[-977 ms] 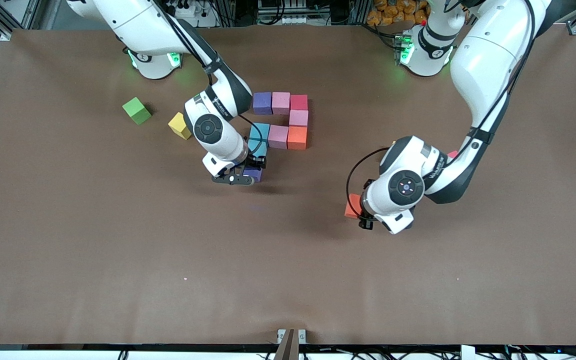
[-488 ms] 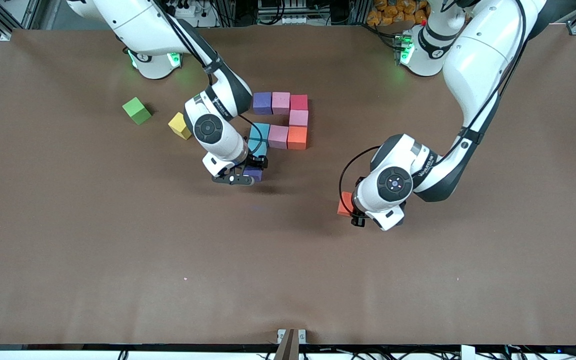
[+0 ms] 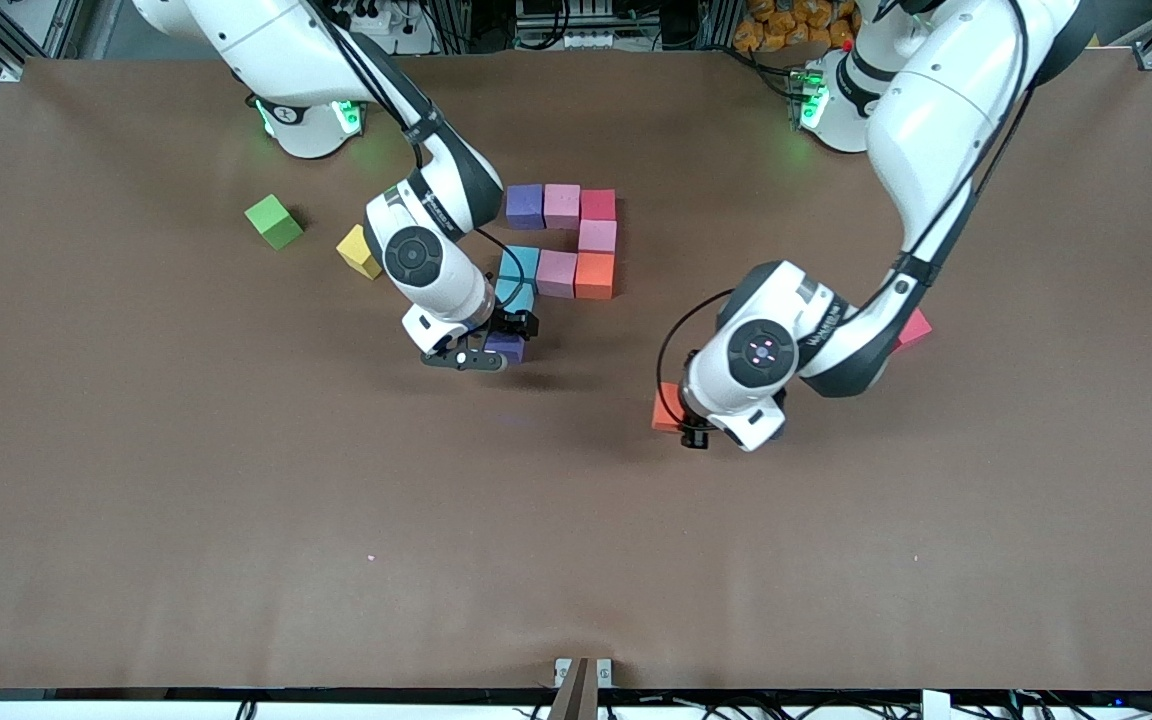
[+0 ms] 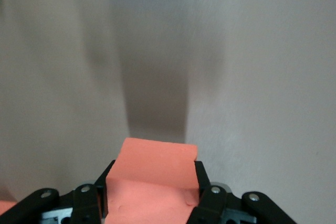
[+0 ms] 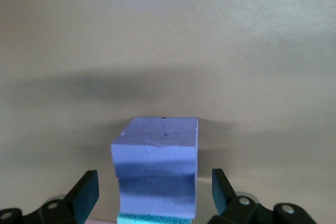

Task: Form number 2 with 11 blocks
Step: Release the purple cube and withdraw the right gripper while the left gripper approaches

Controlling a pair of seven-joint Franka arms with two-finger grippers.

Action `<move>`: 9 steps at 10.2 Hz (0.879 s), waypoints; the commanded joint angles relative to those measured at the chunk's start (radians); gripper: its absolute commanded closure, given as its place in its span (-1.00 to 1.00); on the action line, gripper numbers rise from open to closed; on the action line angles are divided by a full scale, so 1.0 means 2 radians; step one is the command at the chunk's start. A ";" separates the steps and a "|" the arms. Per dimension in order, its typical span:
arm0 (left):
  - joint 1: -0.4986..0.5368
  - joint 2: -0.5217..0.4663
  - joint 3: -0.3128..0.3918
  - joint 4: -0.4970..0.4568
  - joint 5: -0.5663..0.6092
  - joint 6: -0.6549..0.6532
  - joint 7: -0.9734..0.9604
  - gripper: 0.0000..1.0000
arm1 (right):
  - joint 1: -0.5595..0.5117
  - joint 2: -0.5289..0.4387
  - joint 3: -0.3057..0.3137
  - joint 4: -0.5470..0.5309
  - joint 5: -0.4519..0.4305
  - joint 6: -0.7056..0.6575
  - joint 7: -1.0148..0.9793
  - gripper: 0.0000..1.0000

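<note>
Several blocks lie in a bent row mid-table: purple (image 3: pixel 525 206), pink (image 3: pixel 562 205), red (image 3: pixel 598 204), pink (image 3: pixel 597 236), orange (image 3: pixel 594 275), pink (image 3: pixel 556 273), blue (image 3: pixel 518 265), and a second blue block (image 3: pixel 514 297) partly hidden by the right arm. My right gripper (image 3: pixel 496 347) is open, its fingers standing clear on either side of a purple block (image 5: pixel 156 169) that sits on the table against the blue one. My left gripper (image 3: pixel 684 420) is shut on an orange block (image 3: pixel 665 407), also seen in the left wrist view (image 4: pixel 155 171), held over bare table. A red block (image 3: pixel 915 328) lies beside the left arm.
A green cube (image 3: pixel 273 221) and a yellow cube (image 3: pixel 359 251) sit toward the right arm's end of the table, the yellow one close beside the right arm's wrist. The brown tabletop (image 3: pixel 336 520) stretches bare nearer the front camera.
My left arm has carried the orange block toward the right arm's end, closer to the row of blocks, uncovering the red block. My right gripper has hardly moved.
</note>
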 commanded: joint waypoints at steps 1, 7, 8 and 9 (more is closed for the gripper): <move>-0.033 0.012 0.005 0.005 -0.007 0.020 -0.041 1.00 | -0.024 -0.075 0.001 -0.007 -0.005 -0.059 0.007 -1.00; -0.165 0.033 0.063 0.011 -0.008 0.066 -0.131 1.00 | -0.169 -0.159 -0.011 0.020 -0.001 -0.112 -0.247 -1.00; -0.176 0.034 0.064 0.015 -0.008 0.066 -0.142 1.00 | -0.177 -0.159 -0.036 0.043 0.000 -0.129 -0.282 -1.00; -0.181 0.034 0.064 0.020 -0.008 0.066 -0.146 1.00 | -0.173 -0.160 -0.068 0.074 -0.005 -0.161 -0.305 -1.00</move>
